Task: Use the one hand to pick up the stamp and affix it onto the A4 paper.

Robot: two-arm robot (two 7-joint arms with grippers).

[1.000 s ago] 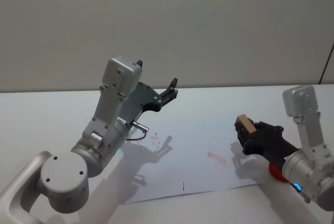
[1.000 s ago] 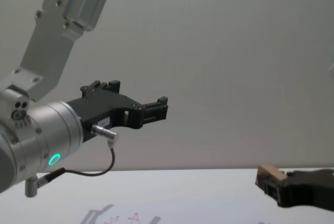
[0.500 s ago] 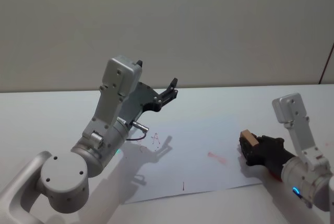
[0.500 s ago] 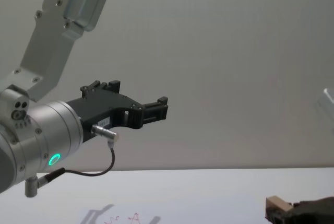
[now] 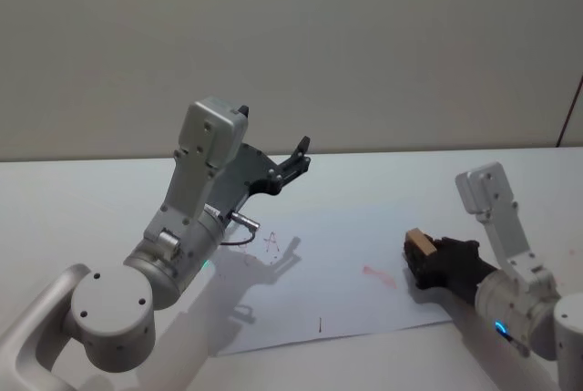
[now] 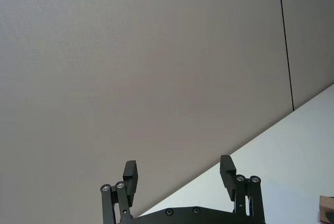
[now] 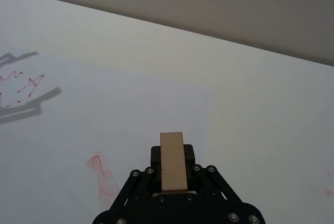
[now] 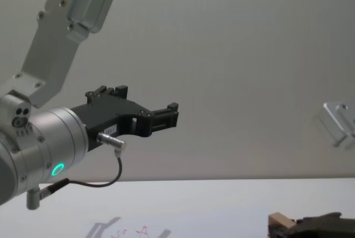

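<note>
White counter point(image 5: 82, 200) under a plain wall point(image 5: 364, 45), my right pincer point(image 5: 422, 259) clamped on the stamp point(image 5: 419, 240), low over the right edge of the A4 paper point(image 5: 337, 254) beside a red smear point(image 5: 378, 274), left pincer point(image 5: 299, 156) raised, spread wide.

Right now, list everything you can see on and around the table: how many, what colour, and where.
stamp: one, light tan wood, gripped in the right pincer at the paper's right end
A4 paper: one, white, flat on the table in front of the robot
red marks: at least three, red, on the paper: an A-like one towards the left, a smudge beside the stamp, a small one near the front edge
table: one, white, under the paper
wall: one, grey-beige, behind the table
left pincer: one, black, open, raised above the paper's left part
right pincer: one, black, shut on the stamp, low at the paper's right end
</note>
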